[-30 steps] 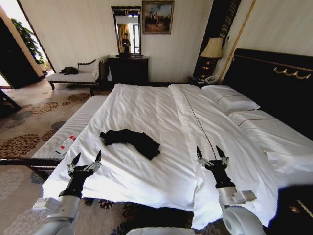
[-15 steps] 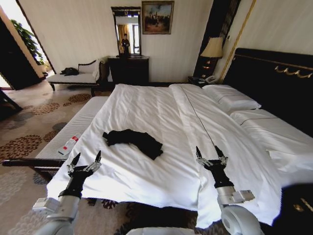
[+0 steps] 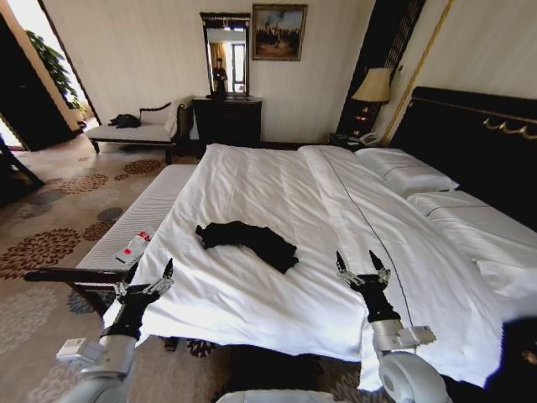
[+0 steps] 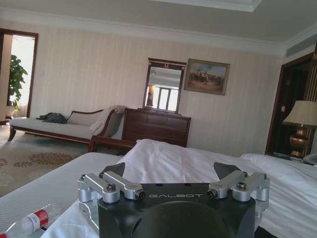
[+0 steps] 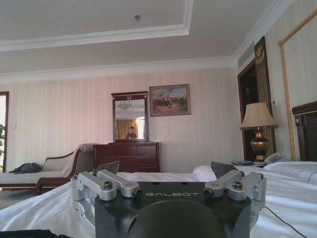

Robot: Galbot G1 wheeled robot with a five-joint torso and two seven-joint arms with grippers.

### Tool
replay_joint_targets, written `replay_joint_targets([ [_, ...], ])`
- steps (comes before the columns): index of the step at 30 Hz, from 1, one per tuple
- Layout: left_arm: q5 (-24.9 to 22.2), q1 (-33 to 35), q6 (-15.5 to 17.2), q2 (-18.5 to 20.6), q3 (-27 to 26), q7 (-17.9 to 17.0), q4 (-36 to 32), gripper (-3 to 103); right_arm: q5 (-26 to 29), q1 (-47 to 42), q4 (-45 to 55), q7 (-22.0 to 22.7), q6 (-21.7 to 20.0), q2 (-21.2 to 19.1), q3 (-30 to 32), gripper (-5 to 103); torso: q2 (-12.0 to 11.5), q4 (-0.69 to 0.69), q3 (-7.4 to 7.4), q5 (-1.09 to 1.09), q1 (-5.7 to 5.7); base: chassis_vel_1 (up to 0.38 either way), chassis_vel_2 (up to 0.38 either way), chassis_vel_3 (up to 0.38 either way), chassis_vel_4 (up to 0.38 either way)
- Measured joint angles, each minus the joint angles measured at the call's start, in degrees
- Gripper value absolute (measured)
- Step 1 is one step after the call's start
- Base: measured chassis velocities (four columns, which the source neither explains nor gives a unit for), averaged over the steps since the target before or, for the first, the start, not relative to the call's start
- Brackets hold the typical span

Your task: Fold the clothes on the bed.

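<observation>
The clothes (image 3: pixel 248 242), one black garment, lie crumpled on the white bed (image 3: pixel 277 180), near its left side and toward the foot. My left gripper (image 3: pixel 148 274) is raised over the bed's near left corner, short of the garment and to its left, open and holding nothing. My right gripper (image 3: pixel 357 259) is raised over the duvet to the right of the garment, also open and holding nothing. In the left wrist view the left gripper (image 4: pixel 171 171) has its fingers spread wide. The right wrist view shows the right gripper (image 5: pixel 163 168) spread the same way.
A white-cushioned bench (image 3: pixel 138 220) runs along the bed's left side with a red-and-white bottle (image 3: pixel 133 247) on it, the bottle (image 4: pixel 28 221) lying close to my left gripper. A chaise (image 3: pixel 134 131), dresser (image 3: pixel 226 120), lamp (image 3: pixel 373 86) and dark headboard (image 3: pixel 470 138) stand around the bed.
The whole picture has shifted right, so the camera has moved; the bed and garment now sit further right in view. Both grippers hold the same open pose.
</observation>
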Motion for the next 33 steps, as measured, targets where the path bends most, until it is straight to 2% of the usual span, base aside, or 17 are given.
replay_joint_targets([
  [10,-0.03,-0.05,-0.09,0.18,-0.10,-0.04,0.18,100,-0.36,0.07,-0.24,-0.12,0.10,0.03,-0.19,100,0.00,0.00,0.00,-0.06,0.01,-0.050,0.049,0.053,-0.055],
  [33,-0.26,0.13,-0.19,0.42,-0.43,-0.13,0.19,100,-0.29,0.19,-0.49,-1.09,0.68,-0.20,-0.29,100,0.00,0.00,0.00,-0.03,0.01,0.010,0.026,-0.009,-0.026],
])
